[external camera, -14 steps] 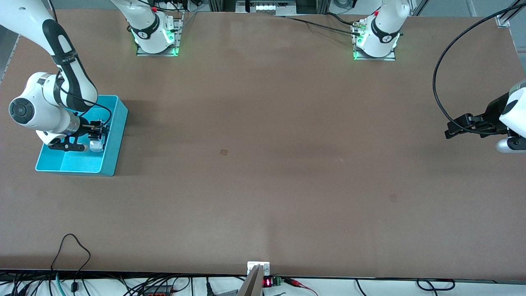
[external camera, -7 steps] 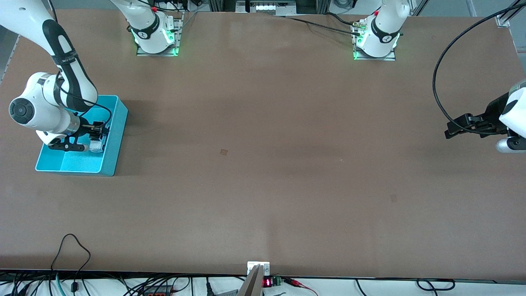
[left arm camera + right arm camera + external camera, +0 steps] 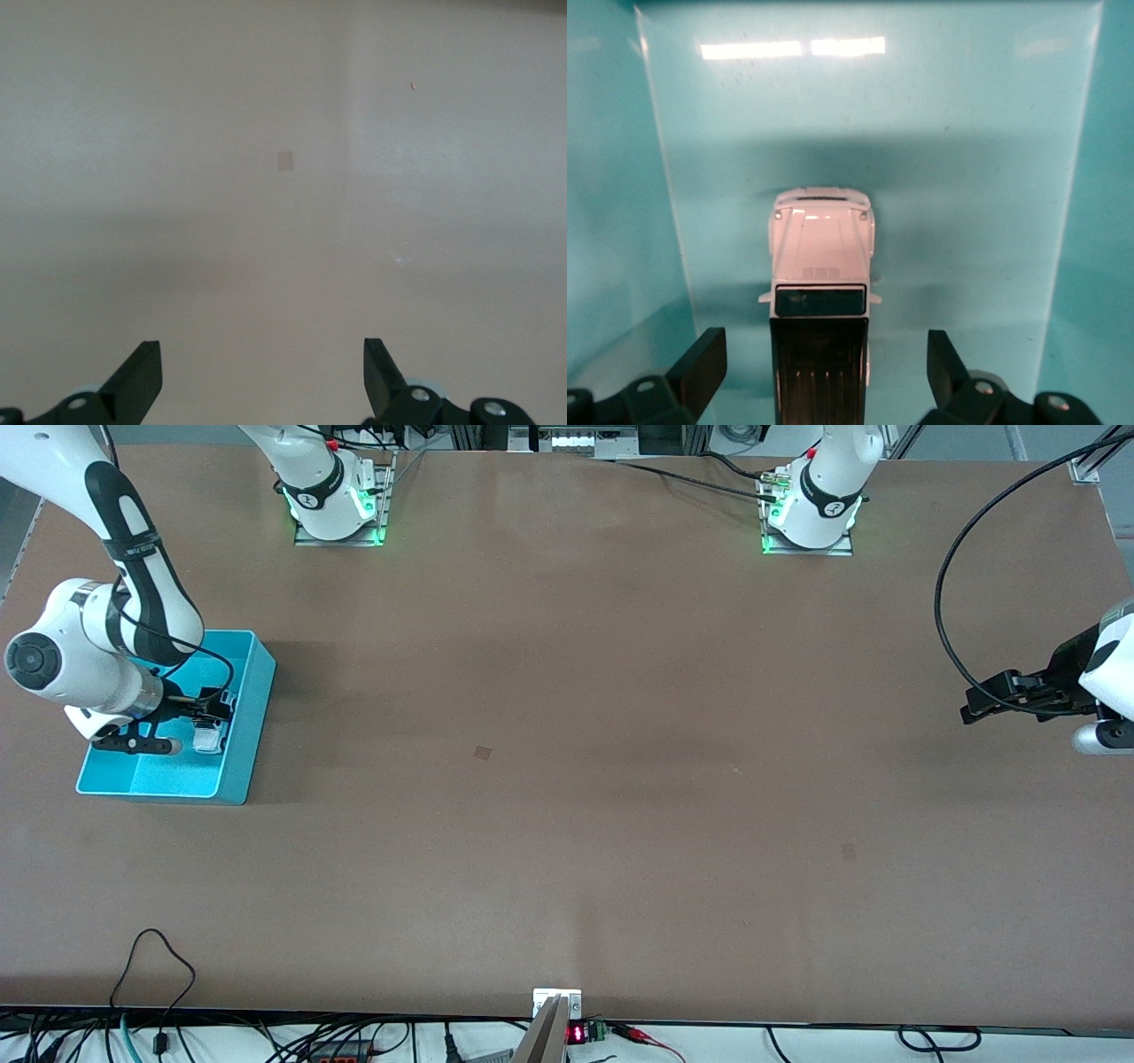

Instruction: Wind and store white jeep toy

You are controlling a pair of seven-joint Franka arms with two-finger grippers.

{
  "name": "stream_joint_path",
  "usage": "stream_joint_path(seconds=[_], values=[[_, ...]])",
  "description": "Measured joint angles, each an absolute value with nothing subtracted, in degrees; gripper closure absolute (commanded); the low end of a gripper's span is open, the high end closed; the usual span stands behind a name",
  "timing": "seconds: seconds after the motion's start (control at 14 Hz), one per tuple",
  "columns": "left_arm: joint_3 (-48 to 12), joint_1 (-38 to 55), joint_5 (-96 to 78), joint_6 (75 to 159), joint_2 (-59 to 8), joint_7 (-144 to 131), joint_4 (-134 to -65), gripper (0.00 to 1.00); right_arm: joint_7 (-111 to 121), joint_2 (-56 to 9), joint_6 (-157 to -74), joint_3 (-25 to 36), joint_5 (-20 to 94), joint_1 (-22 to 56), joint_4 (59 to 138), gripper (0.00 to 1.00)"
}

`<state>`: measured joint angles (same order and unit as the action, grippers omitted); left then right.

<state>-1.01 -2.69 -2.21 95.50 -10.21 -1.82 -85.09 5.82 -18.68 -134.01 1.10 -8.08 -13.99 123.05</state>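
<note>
The white jeep toy (image 3: 822, 266), with its black ribbed roof, rests on the floor of the teal bin (image 3: 251, 717) at the right arm's end of the table; from the front camera the jeep (image 3: 208, 738) shows small and pale. My right gripper (image 3: 824, 363) hangs just above it inside the bin, open, a finger on each side of the roof with a gap to both. That right gripper (image 3: 209, 716) reaches down over the bin. My left gripper (image 3: 974, 707) waits open over bare table at the left arm's end, and the left wrist view shows nothing between the left gripper's (image 3: 261, 367) fingers.
The bin's teal walls (image 3: 602, 221) stand close on both sides of the jeep. A black cable (image 3: 952, 576) loops above the table by the left arm. A loose cable (image 3: 159, 957) lies at the table's front edge. A small dark patch (image 3: 483, 753) marks the tabletop.
My right gripper has opened and let go of the jeep, which now sits in the bin. The right arm has drawn back slightly. The left arm has not moved.
</note>
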Motion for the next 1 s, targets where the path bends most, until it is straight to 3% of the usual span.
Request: stream_joint_path(seconds=[0.5,1.0], values=[[-1.01,-2.69,-2.21,95.50,-10.21,-1.82,-85.09,0.00,5.82,-8.66,-105.80,-3.54,-8.08,-13.96,107.19,0.00],[-1.01,-2.73,-2.21,95.50,-10.21,-1.82,-85.09,0.00,5.82,-5.37,-88.38,-8.77,-7.82,-13.85,92.39,0.00]])
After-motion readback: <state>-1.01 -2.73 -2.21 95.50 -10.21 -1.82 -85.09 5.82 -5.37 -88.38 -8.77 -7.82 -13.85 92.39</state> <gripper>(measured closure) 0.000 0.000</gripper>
